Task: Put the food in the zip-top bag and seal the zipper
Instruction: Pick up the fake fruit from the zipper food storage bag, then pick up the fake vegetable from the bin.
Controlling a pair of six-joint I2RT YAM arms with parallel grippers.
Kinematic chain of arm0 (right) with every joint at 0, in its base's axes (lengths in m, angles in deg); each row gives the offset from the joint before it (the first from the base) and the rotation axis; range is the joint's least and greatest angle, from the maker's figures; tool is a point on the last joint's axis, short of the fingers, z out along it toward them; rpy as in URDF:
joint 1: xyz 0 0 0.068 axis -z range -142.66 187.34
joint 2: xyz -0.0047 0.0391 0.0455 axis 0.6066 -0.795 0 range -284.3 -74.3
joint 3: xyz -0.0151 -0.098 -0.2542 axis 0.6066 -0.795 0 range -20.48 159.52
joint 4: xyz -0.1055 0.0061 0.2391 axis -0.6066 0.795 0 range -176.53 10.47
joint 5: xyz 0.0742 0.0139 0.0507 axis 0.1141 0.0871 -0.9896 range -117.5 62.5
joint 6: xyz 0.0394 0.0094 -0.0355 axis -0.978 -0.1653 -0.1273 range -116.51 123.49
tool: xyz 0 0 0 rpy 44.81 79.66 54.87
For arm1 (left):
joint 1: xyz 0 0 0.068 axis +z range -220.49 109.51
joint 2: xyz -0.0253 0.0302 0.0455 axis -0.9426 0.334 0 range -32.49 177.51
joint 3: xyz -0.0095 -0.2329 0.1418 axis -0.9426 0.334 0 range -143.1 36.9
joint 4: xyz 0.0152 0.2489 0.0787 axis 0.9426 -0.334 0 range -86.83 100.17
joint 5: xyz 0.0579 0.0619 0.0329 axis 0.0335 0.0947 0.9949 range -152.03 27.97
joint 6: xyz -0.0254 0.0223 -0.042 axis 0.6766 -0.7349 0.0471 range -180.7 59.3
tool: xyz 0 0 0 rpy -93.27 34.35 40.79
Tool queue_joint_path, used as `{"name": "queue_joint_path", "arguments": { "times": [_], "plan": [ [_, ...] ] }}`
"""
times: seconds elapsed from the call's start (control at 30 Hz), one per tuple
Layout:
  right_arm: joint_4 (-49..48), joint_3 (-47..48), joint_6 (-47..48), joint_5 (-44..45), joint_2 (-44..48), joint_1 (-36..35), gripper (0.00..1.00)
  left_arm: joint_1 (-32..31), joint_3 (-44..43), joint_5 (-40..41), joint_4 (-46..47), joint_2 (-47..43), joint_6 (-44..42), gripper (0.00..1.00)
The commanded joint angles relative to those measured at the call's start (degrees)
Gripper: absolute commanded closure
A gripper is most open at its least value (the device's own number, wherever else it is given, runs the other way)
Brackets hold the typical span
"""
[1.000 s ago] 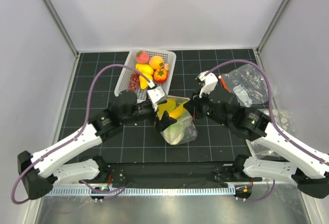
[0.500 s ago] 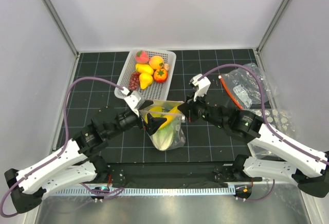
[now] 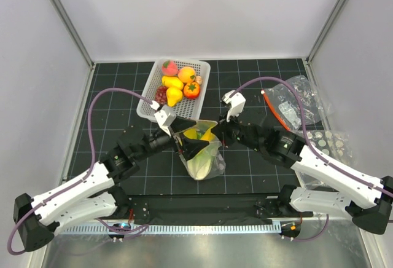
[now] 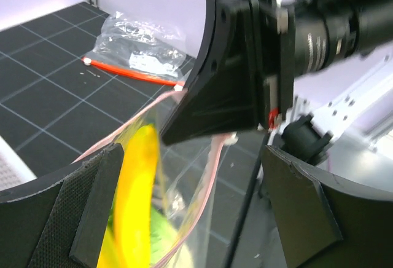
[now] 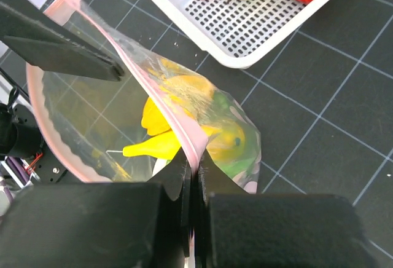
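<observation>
Top view, left to right. From the lower-left corner in toward the centre: the white-and-black left gripper (image 3: 186, 145), released, fingers spread wide. In the left wrist view, its two padded fingers (image 4: 92, 209) sit well apart at the lower corners, with the bag's mouth between them. Whether they touch the film: cannot tell.

Upper middle, just above that gripper: a white perforated plastic basket (image 3: 147, 105). Holds a pink toy peach (image 3: 169, 67), an orange round toy fruit (image 3: 186, 74), a red-orange round fruit (image 3: 192, 90), a yellow pear-shaped piece (image 3: 174, 95) and dark toy grapes (image 3: 160, 96). Near the bag's mouth but apart from it.

Centre of the black gridded mat (image 3: 245, 74): the transparent, crinkly plastic zip-top bag (image 3: 216, 152), mouth gaping. Inside, a yellow toy banana (image 5: 153, 146), further yellow pieces (image 5: 155, 115) and a pale green toy vegetable (image 5: 236, 160). Pink press-seal zipper (image 5: 138, 71) unjoined, looping round the open mouth.

Just right of the bag: the black right gripper (image 5: 191, 163), clenched on that pink strip at the mouth's right-hand end, the film pinched flat between its pads.

Further right, well apart from both grippers: an undotted clear plastic bag with an orange-red strip (image 3: 288, 105), lying on the mat near the right wall.
</observation>
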Motion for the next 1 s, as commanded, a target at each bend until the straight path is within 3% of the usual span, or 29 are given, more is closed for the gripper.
{"name": "queue_joint_path", "arguments": {
  "times": [0.0,0.1,0.23,0.47,0.6,0.77,0.87,0.97],
  "plan": [
    [-4.1,-0.9,0.0,-2.3,-1.1,0.2,0.99,0.3,1.1,3.9,12.6,0.8,11.1,0.0],
    [-5.1,-1.2,-0.6,-3.1,-1.9,0.2,0.99,0.4,2.0,7.1,15.1,0.3,15.8,0.0],
    [-3.8,-1.1,-1.6,1.0,-2.3,0.2,0.99,0.3,5.3,8.3,18.9,-4.7,14.7,0.0],
    [-1.6,-1.3,-4.9,18.5,0.2,0.2,0.99,0.4,11.3,29.9,16.8,-19.1,14.4,0.0],
    [-0.2,-1.9,-3.5,25.4,5.3,0.2,0.99,0.3,12.0,37.7,14.7,-21.4,12.5,0.0],
    [2.1,0.9,-1.4,38.9,11.3,0.4,0.99,0.4,11.7,50.6,11.8,-18.1,11.7,0.0],
    [1.2,1.8,-0.8,40.4,12.1,0.4,0.99,0.4,7.9,59.1,4.6,-11.0,13.0,0.0],
    [0.0,0.3,-0.6,38.9,11.4,0.4,0.99,0.4,2.3,60.9,-3.9,-4.3,14.8,0.0]
  ]
}}
